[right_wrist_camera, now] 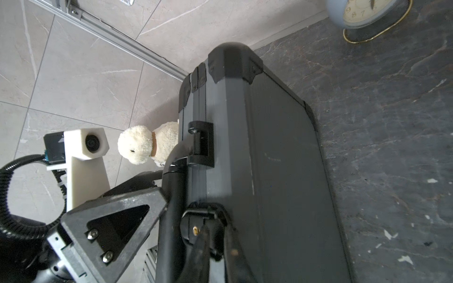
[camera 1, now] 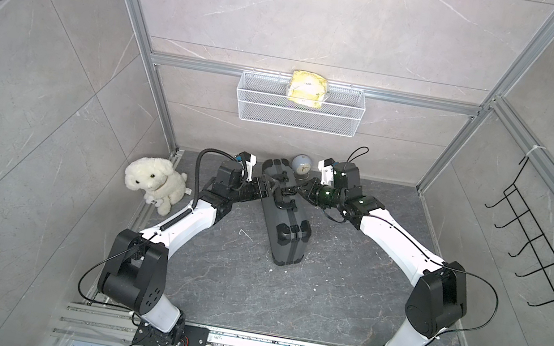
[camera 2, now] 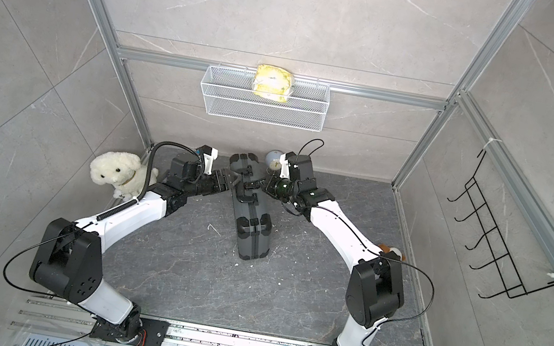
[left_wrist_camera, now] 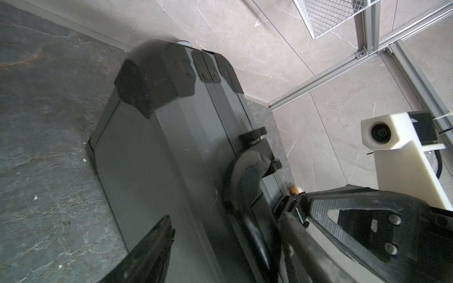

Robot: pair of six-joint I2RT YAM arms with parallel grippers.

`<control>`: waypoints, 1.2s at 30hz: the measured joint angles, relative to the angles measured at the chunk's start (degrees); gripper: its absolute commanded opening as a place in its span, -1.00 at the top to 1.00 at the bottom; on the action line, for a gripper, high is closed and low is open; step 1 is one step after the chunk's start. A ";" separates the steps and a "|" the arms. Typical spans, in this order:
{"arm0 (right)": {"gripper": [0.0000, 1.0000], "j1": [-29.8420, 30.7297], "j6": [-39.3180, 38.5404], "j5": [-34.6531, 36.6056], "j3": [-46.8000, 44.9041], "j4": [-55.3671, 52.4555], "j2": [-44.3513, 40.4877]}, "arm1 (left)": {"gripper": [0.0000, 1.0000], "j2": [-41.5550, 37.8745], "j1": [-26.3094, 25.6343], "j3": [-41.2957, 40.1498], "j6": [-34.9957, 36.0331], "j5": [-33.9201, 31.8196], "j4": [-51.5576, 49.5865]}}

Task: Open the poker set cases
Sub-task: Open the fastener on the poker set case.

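case: case (camera 1: 278, 222) is standing on its long edge, shut, at 12 o'clock from my bases, running roughly 11-to-5, with the handle (camera 1: 286, 204) facing up.
left pincer: left pincer (camera 1: 267, 185) is sitting at the case's 9 o'clock side, level with the handle. Left wrist view is showing the jaws apart, with one finger (left_wrist_camera: 154, 250) lying on the case's broad side and the other up by the handle. Can't tell if they're clamping.
right pincer: right pincer (camera 1: 300, 188) is sitting at the 3 o'clock side. Both top views are hiding the tips. Right wrist view is showing them nearly together, pinching the latch (right_wrist_camera: 203, 219) beside the handle.
single-view item: small brown-and-white thing (camera 2: 392, 249) is peeking out behind my right arm in a top view. Can't identify it.
around: clock (camera 1: 301, 164) is standing just beside the case's far end at 1 o'clock. Plush dog (camera 1: 154, 180) is sitting at 9 o'clock, well apart. Yellow packet (camera 1: 308, 87) is lying in the wire basket (camera 1: 262, 112) on the back wall at 12.
in the way: handle is sitting between both pincers, and the clock is standing near my right wrist camera.
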 measured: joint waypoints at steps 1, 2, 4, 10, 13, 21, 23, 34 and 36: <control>0.83 0.00 0.04 -0.09 0.00 0.04 0.04 | -0.36 0.20 -0.35 0.04 0.00 -0.07 0.09; 0.85 -0.02 0.20 0.04 0.02 -0.07 0.04 | -0.35 0.26 -0.61 0.09 -0.13 -0.35 0.20; 0.93 -0.17 0.48 -0.15 0.24 -0.04 0.04 | -0.30 0.37 -0.66 0.24 -0.20 -0.35 0.22; 1.00 -0.28 0.15 0.17 1.77 -2.05 0.26 | -0.13 1.70 -0.59 2.75 -0.57 -1.29 -1.22; 1.00 -0.28 0.02 0.31 2.40 -3.08 0.46 | -0.09 2.95 -0.48 4.74 -0.52 -2.49 -2.40; 1.00 -0.22 -2.23 0.39 5.68 -6.73 1.60 | -0.08 3.93 -0.52 6.27 -0.35 -3.23 -3.39; 1.00 -0.04 -3.04 0.33 7.10 -7.78 2.21 | -0.08 4.48 -0.52 6.93 -0.33 -3.26 -3.65; 1.00 0.24 -4.94 0.57 10.86 -11.34 4.02 | -0.08 5.77 -0.52 8.44 -0.20 -3.76 -4.02; 1.00 0.33 -5.16 0.76 11.67 -12.22 4.33 | -0.08 5.92 -0.52 8.57 -0.20 -3.78 -4.04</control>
